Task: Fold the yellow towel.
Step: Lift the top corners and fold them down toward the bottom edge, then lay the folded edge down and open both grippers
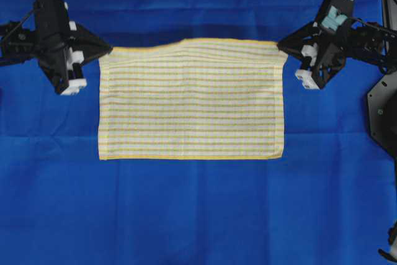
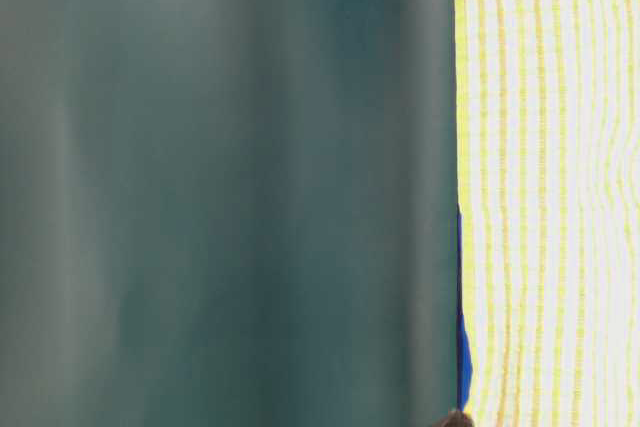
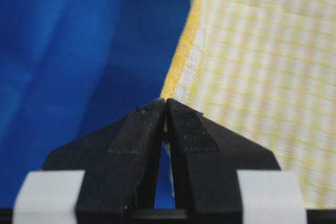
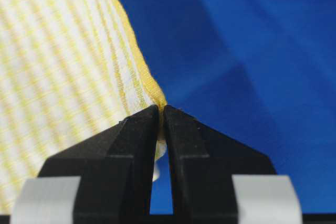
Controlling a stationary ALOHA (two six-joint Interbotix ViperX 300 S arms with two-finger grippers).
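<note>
Overhead view: the bench is covered throughout by a large blue cloth [image 1: 198,209], creased in broad shallow folds; nothing of the room beyond it is shown. The yellow towel [image 1: 192,100] is seen at the centre of the cloth, its near hem lying straight and flat, its far edge bowed slightly upward in the middle between two gripped corners. The left hand [image 1: 105,51] is pinched shut on the far left corner, and the right hand [image 1: 282,46] is pinched shut on the far right corner. Dark arm structure [image 1: 381,103] is seen along the right border.

Left wrist view: the black fingers [image 3: 142,129] are pressed together at their tips on the solid yellow hem of the towel [image 3: 252,77], which spreads away to the right; the blue cloth [image 3: 79,51] fills the left. Right wrist view: the mirrored arrangement is shown, with the fingers [image 4: 189,135] closed on the hemmed corner, the towel [image 4: 58,77] spreading to the left and the blue cloth [image 4: 252,66] to the right. The grip on the fabric is confirmed only in these two views.

Table-level view: most of the field is blocked by a blurred grey-green surface that cannot be identified. The striped towel [image 2: 550,187] is seen at the right, close to the lens, with a thin sliver of blue cloth [image 2: 464,357] at its left edge. Only a dark fingertip of one hand is shown here, at the bottom edge by the towel's corner.
</note>
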